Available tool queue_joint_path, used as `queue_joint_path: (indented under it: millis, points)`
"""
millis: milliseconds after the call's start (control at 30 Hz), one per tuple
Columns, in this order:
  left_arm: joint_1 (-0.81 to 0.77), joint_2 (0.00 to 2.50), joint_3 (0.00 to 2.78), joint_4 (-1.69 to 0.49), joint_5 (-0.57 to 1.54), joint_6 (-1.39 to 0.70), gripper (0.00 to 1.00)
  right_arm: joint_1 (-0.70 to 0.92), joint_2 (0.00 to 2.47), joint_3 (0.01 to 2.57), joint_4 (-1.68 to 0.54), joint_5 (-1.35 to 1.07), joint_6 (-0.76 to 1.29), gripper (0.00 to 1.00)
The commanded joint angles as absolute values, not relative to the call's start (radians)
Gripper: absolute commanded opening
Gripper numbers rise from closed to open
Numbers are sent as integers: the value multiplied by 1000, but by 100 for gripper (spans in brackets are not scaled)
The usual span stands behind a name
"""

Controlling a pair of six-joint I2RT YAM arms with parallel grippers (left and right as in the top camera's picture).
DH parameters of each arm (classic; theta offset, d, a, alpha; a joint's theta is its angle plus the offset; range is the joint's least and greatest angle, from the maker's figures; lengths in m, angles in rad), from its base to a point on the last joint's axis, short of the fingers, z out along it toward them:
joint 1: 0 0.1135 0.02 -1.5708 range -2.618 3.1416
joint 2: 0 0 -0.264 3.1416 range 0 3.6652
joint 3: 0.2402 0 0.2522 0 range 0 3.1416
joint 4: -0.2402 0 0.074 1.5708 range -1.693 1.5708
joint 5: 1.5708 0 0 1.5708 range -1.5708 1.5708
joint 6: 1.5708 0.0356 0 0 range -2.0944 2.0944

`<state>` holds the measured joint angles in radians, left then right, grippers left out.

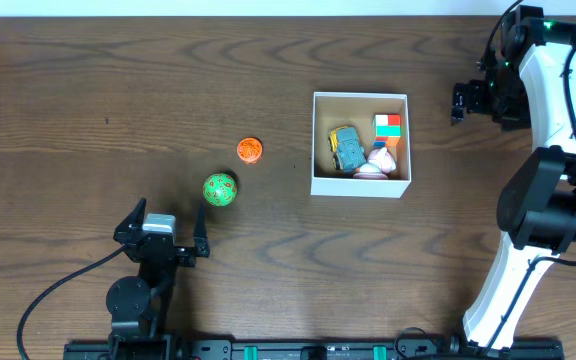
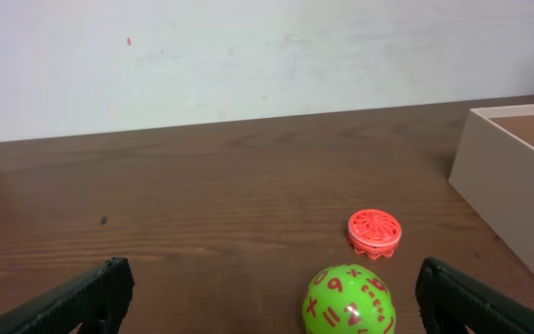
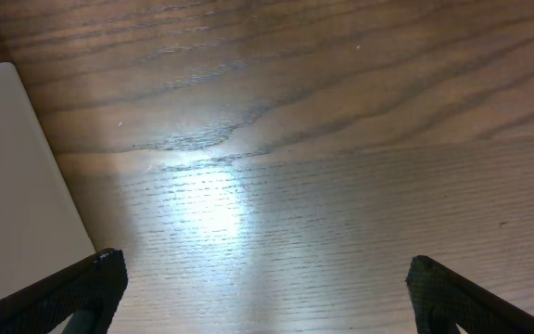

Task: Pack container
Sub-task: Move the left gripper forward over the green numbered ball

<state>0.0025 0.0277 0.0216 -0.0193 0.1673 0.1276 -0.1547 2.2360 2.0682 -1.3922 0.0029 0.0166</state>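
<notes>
Your container (image 1: 360, 187) holds a toy car (image 1: 347, 148) and a colored cube (image 1: 388, 125); white walls, tan inside. Left gripper (image 1: 168, 212) and right gripper (image 1: 457, 103) gape empty.

we read red characters printed on the round green plastic ball (image 2: 348, 299). in the left wrist view a multiplication cross, a 9 and what looks like an 11 face us. the other marks curve away around its sides, and we cannot make them out. from overhead they are too small to read.
</notes>
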Motion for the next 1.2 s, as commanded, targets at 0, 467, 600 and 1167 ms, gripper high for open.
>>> queue_joint_path:
  millis: [0, 467, 600, 1167]
  points:
    - [-1, 30, 4, -47, 265, 98, 98, -150, 2239, 2061, -1390, -1, 2, 99]
    - [-1, 242, 239, -184, 302, 126, 98, -149, 2239, 2062, -1390, -1, 2, 99]
    - [-1, 512, 461, -317, 311, 126, 98, -150, 2239, 2061, -1390, -1, 2, 99]
    - [-1, 1266, 940, -680, 204, -58, 98, -150, 2239, 2062, -1390, -1, 2, 99]
